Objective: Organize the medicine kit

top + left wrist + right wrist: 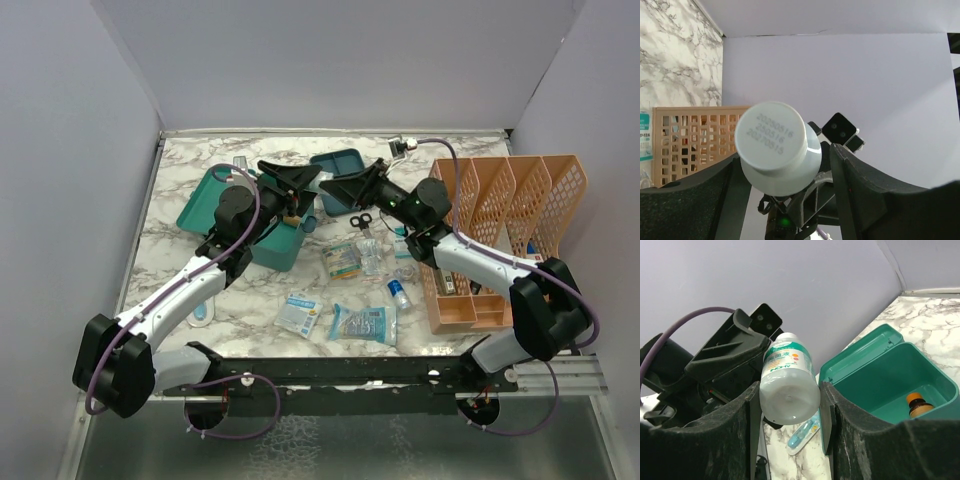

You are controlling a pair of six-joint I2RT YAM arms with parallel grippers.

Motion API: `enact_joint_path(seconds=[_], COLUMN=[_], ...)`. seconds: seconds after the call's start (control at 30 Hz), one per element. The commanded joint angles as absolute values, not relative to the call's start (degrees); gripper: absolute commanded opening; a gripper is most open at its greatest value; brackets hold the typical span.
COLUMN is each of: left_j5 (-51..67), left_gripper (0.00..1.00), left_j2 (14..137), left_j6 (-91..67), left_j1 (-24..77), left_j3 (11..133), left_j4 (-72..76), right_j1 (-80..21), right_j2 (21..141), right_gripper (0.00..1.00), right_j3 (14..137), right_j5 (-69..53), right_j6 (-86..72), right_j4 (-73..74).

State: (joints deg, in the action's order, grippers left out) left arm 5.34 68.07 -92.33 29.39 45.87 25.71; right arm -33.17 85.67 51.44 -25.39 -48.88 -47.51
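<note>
A white medicine bottle [789, 375] with a green label hangs in the air between my two grippers. My right gripper [788, 407] is shut on its bottom end. The capped end [771, 136] reaches into my left gripper [785, 167], which is open, with a gap beside one finger. In the top view the left gripper [312, 185] and right gripper [352, 190] meet tip to tip above the teal medicine kit pieces. The open teal box [940, 385] holds an orange-capped brown bottle [916, 405]. Another teal piece [283, 247] lies under the right gripper, and a third [203, 200] at the left.
An orange mesh file rack [510, 195] stands at the right and also shows in the left wrist view [695, 140]. Sachets [300, 312], a blue packet [362, 322], scissors [362, 220] and a small bottle [400, 293] lie mid-table. A blue wrapped stick [802, 435] lies beside the box.
</note>
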Motion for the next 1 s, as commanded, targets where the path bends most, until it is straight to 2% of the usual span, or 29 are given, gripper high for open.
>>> enact_joint_path(seconds=[0.0, 0.1, 0.23, 0.33, 0.4, 0.5, 0.97], left_j5=[1.46, 1.22, 0.10, -1.01, -1.82, -2.57, -2.00], left_gripper=[0.62, 0.57, 0.43, 0.37, 0.35, 0.35, 0.35], left_j2=[68.37, 69.17, 69.21, 68.34, 67.43, 65.66, 57.41], left_j6=[-94.76, -94.15, -92.54, -91.06, -89.61, -86.33, -63.27], left_j1=[29.39, 29.44, 29.44, 29.53, 29.53, 29.53, 27.29], left_j3=[46.83, 47.88, 48.45, 47.94, 47.50, 47.11, 45.25], left_j4=[26.98, 26.03, 23.49, 22.14, 21.12, 17.62, -0.21], right_j1=[-33.72, -33.99, -34.01, -34.01, -34.01, -33.97, -34.01], right_j2=[85.69, 85.31, 84.93, 83.70, 82.05, 78.85, 61.83], right_gripper=[0.30, 0.32, 0.38, 0.49, 0.61, 0.68, 0.68], right_j3=[50.58, 50.38, 50.24, 49.77, 49.50, 50.03, 47.34], right_j5=[-30.64, -31.20, -30.45, -29.76, -28.76, -27.20, -21.27], right_j6=[-46.41, -45.40, -45.57, -47.02, -48.39, -49.22, -48.41], right_j4=[-50.85, -48.69, -45.04, -43.84, -42.17, -36.22, -9.13])
